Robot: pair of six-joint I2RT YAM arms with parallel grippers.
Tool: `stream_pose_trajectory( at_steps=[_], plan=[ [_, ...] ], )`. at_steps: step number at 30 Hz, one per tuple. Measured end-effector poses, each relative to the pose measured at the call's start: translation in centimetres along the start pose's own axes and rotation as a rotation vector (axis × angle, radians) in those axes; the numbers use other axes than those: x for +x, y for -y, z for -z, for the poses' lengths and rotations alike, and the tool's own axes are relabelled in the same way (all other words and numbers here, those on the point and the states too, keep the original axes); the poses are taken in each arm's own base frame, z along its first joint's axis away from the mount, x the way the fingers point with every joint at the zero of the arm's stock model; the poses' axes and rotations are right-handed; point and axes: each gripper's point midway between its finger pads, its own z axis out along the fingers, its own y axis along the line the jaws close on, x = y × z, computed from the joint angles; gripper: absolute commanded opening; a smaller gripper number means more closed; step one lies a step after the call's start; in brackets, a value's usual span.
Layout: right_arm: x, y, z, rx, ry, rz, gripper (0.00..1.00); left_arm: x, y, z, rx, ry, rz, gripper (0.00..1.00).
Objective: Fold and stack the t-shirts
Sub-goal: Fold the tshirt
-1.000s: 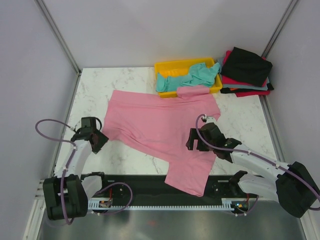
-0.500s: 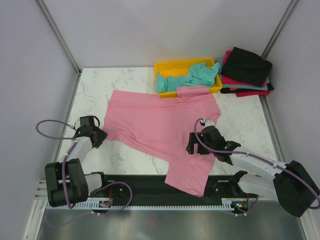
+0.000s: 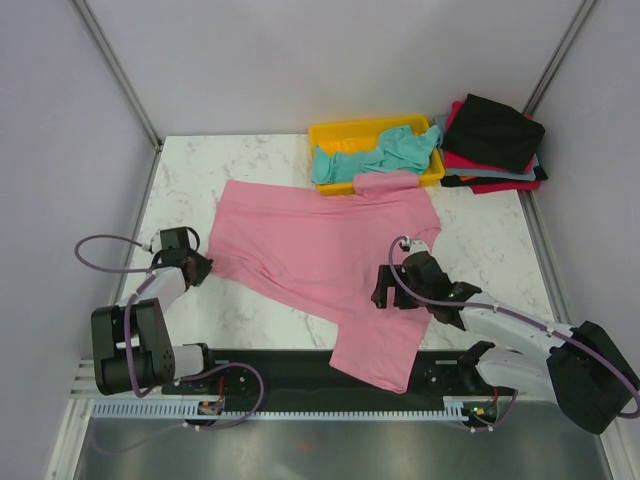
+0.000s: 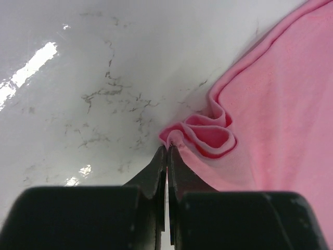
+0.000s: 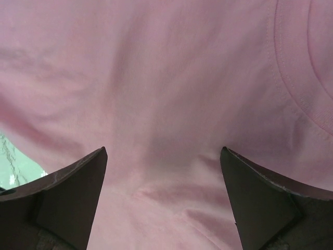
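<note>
Your L gripper [image 3: 203, 266] sits low at the left edge of the pink tee [image 3: 320, 255]. In its wrist view the fingers [image 4: 155, 174] are pressed together w/ only a hairline gap, the tips nipping a small bunched fold of the pink hem right at the marble table [image 3: 200, 175] — so it's clenched on cloth. The fabric beside the tips curls into a little loop, and the rest of the tee runs off to the right of that view. Your R gripper [image 3: 388, 292] is over the tee's right half, near the front, fingers [image 5: 67, 192] spread wide w/ nothing between them but flat pink cloth below. You can't tell from the pics whether the tips touch it. A stitched seam curves through the upper right of that wrist view, and a sliver of table shows at lower left. The pink tee lies spread and skewed across the middle of the table: one far corner laps the near rim of the yellow tray [image 3: 330, 131], and the near end hangs over the table's front edge between the two arm bases. The teal tee [image 3: 385, 155] is crumpled in the tray, spilling over its right end. At the far right corner you've got a folded stack — black tee [image 3: 495, 130] on top, red tee [image 3: 490, 186] under it, well apart from both grippers.
</note>
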Motion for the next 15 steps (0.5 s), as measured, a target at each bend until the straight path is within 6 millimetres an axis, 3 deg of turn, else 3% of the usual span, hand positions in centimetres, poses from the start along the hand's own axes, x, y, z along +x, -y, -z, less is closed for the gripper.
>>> stream_pose_trajectory(
  at_steps=[6, 12, 15],
  plan=[
    [2.2, -1.4, 2.5, 0.019, -0.059, 0.022, 0.98, 0.5, 0.0, 0.9, 0.011, -0.025, -0.006, 0.02],
    [3.1, -3.8, 6.3, 0.028, -0.086, 0.050, 0.98, -0.8, 1.1, 5.6, 0.079, 0.017, -0.005, 0.02],
    [6.4, -3.7, 7.2, 0.058, -0.194, 0.081, 0.98, -1.5, 1.8, 8.0, 0.129, 0.056, -0.007, 0.02]
  ],
)
